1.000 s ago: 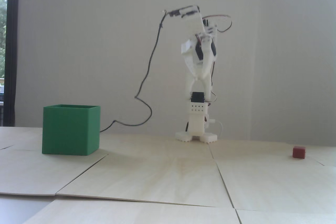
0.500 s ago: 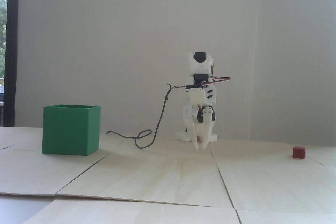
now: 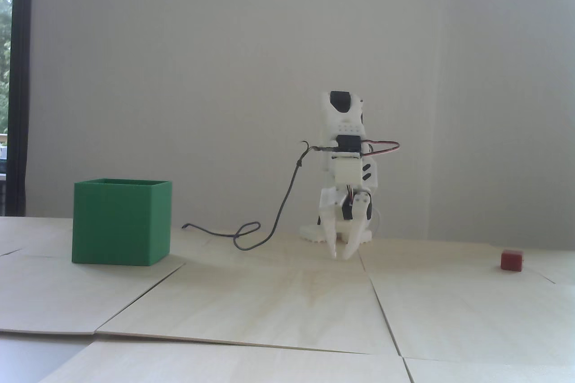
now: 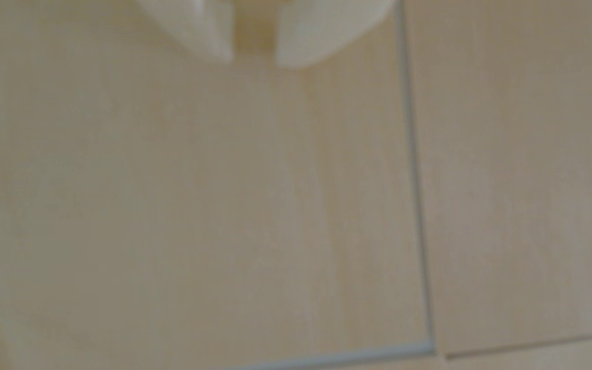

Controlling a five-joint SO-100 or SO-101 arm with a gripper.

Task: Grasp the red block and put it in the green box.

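Now that the arm has folded down from its raised pose, the empty gripper [image 3: 341, 256], jaws slightly apart, hangs low, far from the block [image 3: 511, 260] right of the box [image 3: 121, 221].

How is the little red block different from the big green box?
The red block is tiny; the green box is far bigger. The block looks solid and dark red; the box is green and open on top. In the fixed view, the block sits far right, the box far left. Both are cube-shaped and rest on the table.
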